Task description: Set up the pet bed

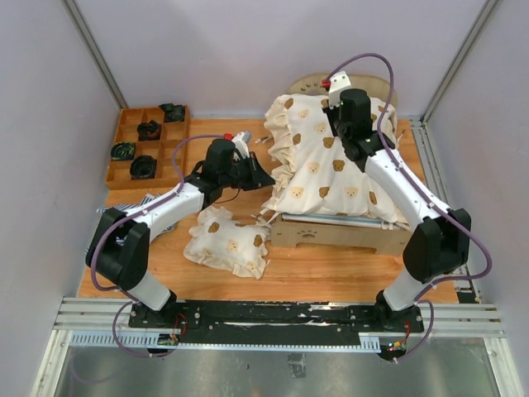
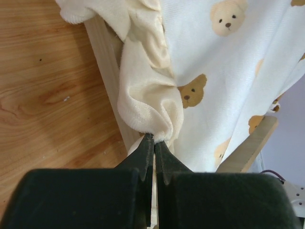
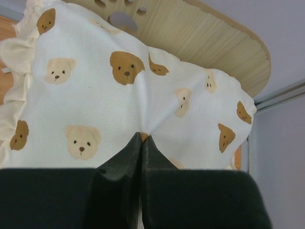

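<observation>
Left gripper [image 2: 153, 142] has its jaws pressed together on the ruffled edge of the quilt [image 1: 318, 169], a fold of cream frill bunched just at the tips. From where I sit, that pinch is at the quilt's left side, right beside a pale wooden rail of the pet bed [image 1: 331, 233].

I see a table [image 1: 331, 277] of warm orange-brown wood grain, boxed in by plain pale grey walls on the left, far and right sides. Metal rails [image 1: 273, 314] run along the near edge where the arm bases are bolted. A brown tray [image 1: 124, 136] with compartments sits at the far left, dark objects in several of its cells. A small bear-print pillow [image 1: 227, 241] lies on the table near the left arm, apart from the bed.

The pet bed stands on the right half of the table, its paw-marked footboard facing me and its arched headboard [image 3: 200, 33] at the far end. The quilt is draped over it.

Right gripper [image 3: 142, 138] is also clamped tight, nipping the quilt's printed top so the cloth puckers toward its tips, just short of the headboard.
</observation>
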`<control>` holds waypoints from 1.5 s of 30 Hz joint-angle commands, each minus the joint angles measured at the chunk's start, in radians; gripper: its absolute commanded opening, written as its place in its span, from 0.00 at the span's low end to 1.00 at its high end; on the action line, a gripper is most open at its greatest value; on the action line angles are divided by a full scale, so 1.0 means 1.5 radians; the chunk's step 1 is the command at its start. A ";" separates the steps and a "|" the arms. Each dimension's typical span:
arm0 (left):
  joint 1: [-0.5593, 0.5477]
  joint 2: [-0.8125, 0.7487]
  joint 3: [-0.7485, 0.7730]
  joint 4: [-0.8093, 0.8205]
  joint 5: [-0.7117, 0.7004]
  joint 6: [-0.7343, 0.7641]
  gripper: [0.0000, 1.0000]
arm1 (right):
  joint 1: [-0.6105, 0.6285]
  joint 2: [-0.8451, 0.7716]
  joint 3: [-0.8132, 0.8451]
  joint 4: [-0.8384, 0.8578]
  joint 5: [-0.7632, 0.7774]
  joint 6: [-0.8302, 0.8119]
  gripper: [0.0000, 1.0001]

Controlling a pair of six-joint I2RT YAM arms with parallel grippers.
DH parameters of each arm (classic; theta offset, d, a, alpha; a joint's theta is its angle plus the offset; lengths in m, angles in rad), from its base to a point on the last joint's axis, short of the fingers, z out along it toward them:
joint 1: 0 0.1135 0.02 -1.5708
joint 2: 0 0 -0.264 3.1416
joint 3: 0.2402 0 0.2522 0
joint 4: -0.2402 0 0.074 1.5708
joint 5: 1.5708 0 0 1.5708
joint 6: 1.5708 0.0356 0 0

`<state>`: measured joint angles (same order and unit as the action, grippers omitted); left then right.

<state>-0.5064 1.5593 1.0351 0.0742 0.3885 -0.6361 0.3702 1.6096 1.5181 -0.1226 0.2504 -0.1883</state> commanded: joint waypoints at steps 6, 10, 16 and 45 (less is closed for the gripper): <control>-0.001 0.027 0.012 -0.034 -0.046 0.013 0.07 | -0.004 0.086 0.107 -0.109 0.091 0.031 0.19; -0.001 0.015 0.039 -0.075 -0.080 0.020 0.44 | -0.004 0.062 0.154 -0.266 0.125 0.137 0.53; -0.001 -0.007 0.060 -0.073 -0.082 0.044 0.68 | -0.003 -0.030 0.143 -0.499 0.231 0.444 0.63; -0.002 0.060 -0.021 0.079 0.060 -0.062 0.46 | -0.002 -0.363 -0.342 -0.678 -0.028 1.120 0.57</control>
<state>-0.5064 1.6875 1.0351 0.1116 0.4084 -0.6781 0.3702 1.0458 1.0367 -1.1492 0.2729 1.4075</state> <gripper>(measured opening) 0.456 0.574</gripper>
